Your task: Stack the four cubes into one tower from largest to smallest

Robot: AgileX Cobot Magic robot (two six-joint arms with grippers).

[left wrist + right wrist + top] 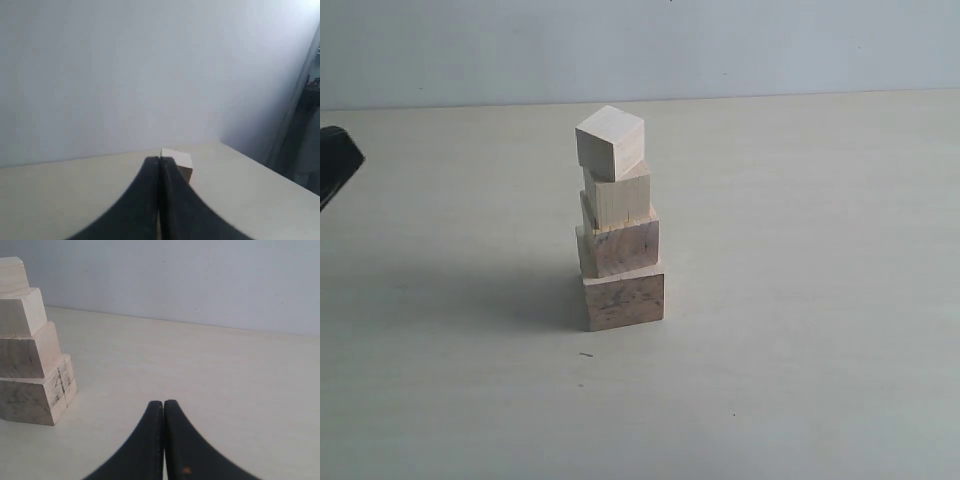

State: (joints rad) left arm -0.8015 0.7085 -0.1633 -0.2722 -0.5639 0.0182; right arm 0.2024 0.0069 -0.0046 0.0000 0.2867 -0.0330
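tower [618,225] of four cubes upright mid-scene on the bench [800,300], largest cube [624,298] at bottom with dark marks, smallest cube [610,143] on top turned askew, left pincer [159,161] closed and empty, right pincer [163,404] likewise, both clear of it

The left gripper [159,161] has its two black fingers [145,200] pressed together along their whole length, tips touching. The right gripper [163,404] is the same, its curved fingers [182,445] meeting tip to tip, flat on each other. In the exterior view, a dark end of the left arm [334,160] shows at the edge.
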